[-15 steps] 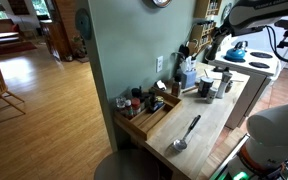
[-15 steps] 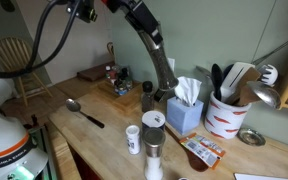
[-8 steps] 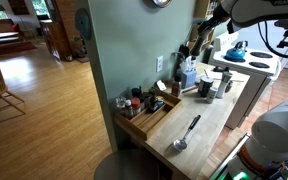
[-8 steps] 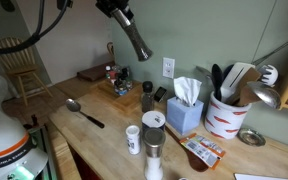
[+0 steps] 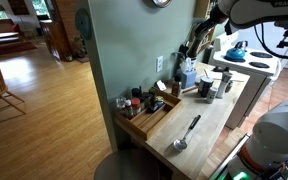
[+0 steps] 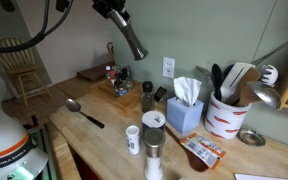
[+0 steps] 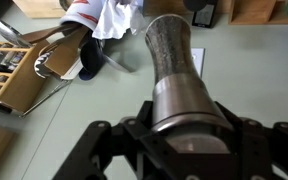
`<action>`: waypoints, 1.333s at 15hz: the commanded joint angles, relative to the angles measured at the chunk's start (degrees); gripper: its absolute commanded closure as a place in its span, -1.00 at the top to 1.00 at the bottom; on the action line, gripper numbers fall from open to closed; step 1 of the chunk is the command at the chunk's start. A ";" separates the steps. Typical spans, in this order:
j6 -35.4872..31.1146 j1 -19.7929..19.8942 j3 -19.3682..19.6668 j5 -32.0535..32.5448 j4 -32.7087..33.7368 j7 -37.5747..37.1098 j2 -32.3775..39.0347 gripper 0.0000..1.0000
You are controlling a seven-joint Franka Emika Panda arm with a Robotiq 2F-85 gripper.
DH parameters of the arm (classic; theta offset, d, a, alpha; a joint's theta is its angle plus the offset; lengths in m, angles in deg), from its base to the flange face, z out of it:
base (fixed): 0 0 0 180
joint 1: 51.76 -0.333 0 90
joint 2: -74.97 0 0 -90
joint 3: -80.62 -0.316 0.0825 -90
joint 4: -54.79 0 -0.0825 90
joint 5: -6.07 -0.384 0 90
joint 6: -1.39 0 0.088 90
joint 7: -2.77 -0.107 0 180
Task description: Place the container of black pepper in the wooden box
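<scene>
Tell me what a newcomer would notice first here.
The grey metallic cylindrical pepper shaker hangs tilted high above the wooden counter, clamped in the gripper. Below, against the green wall, the long light-wood box holds dark bottles at one end, and a long metal spoon lies on the counter beside it.

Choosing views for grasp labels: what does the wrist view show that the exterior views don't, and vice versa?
Wrist view only: a close-up of the gripper closed around one end of the container of black pepper, with a finger on either side.

Exterior views only: the container is lifted, tilted, above the counter. They also show the wooden box against the wall and the spoon.

Both: the container in the gripper, and the white utensil crock.
</scene>
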 commanded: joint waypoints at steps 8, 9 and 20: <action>-10.98 -7.33 0.93 -2.17 1.15 4.14 5.22 -0.31; -12.31 -8.82 1.08 -2.84 1.29 4.76 6.36 -0.31; -9.47 -22.45 5.46 -13.57 5.95 16.97 19.60 -0.31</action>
